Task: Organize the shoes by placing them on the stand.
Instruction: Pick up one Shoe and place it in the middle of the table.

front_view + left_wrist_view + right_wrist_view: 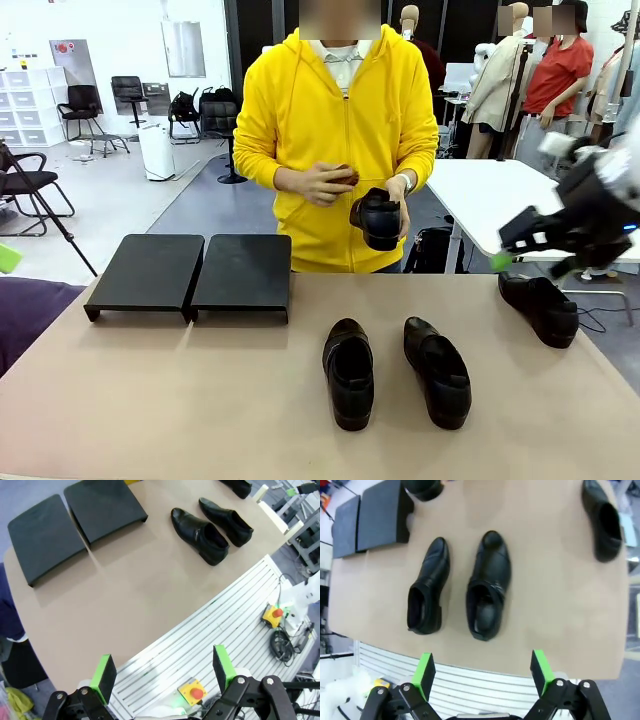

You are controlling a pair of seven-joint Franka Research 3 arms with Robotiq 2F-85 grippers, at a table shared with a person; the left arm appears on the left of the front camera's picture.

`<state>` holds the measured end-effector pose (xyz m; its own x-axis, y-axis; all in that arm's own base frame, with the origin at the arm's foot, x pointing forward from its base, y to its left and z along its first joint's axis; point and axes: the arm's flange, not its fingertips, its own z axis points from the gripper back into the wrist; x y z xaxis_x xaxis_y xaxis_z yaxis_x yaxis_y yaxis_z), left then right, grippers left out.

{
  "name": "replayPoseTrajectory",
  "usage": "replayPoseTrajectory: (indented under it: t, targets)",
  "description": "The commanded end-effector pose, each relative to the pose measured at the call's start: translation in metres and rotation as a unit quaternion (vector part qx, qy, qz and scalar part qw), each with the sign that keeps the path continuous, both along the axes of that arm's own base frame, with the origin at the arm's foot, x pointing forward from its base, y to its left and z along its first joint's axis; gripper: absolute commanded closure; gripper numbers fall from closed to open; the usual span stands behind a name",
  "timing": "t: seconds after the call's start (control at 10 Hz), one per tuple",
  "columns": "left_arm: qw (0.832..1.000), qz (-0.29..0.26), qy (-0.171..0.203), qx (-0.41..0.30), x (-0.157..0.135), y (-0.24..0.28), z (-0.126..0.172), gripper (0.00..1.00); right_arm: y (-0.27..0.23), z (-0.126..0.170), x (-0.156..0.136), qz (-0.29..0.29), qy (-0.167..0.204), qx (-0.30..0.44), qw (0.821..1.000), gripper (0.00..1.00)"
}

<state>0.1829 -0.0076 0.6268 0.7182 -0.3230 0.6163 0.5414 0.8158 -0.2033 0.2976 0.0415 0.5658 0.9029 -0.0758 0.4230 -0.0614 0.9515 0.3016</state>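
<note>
The front camera sits well above the near edge of the worktop (pixel 200 400) and looks down across it to the person (pixel 340 130) on the far side. The left wrist camera hangs high beyond that near edge, looking down at a slant past the left tool (pixel 163 660). The right wrist camera looks down from closer, past the right tool (pixel 482 657). All three views share the stand (pixel 245 268) and the two middle shoes (pixel 349 375).

Stand (pixel 190 272): two slanted black panels, side by side, sat far-left on table (pixel 150 400). Glossy black pair stood upright mid-table, toes toward far side: left shoe (pixel 349 373), right shoe (pixel 437 370), slightly apart. Third shoe (pixel 540 308) lay angled near right edge. Fourth shoe (pixel 378 217) was held aloft in person's hand (pixel 401 196).
</note>
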Motion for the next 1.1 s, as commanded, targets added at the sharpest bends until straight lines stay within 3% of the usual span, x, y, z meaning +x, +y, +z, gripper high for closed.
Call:
replayPoseTrajectory:
  t: [0.0, 0.3, 0.6, 0.8, 1.0]
  targets:
    - [1.000, -0.011, 0.000, -0.005, 0.000, 0.000, 0.000, 0.00, -0.062, 0.010, -0.048, 0.007, 0.005, -0.014, 1.000, 0.00]
    - [1.000, -0.011, 0.000, -0.005, 0.000, 0.000, 0.000, 0.00, -0.068, 0.013, -0.057, 0.010, 0.001, -0.009, 1.000, 0.00]
    - [1.000, -0.011, 0.000, -0.005, 0.000, 0.000, 0.000, 0.00, 0.005, -0.010, -0.008, 0.118, 0.014, -0.024, 0.993, 0.00]
    - [1.000, -0.011, 0.000, -0.005, 0.000, 0.000, 0.000, 0.00, 0.040, -0.023, 0.010, 0.160, 0.034, -0.051, 0.985, 0.00]
    - [1.000, -0.011, 0.000, -0.005, 0.000, 0.000, 0.000, 0.00, 0.015, -0.007, -0.006, 0.170, 0.025, -0.032, 0.985, 0.00]
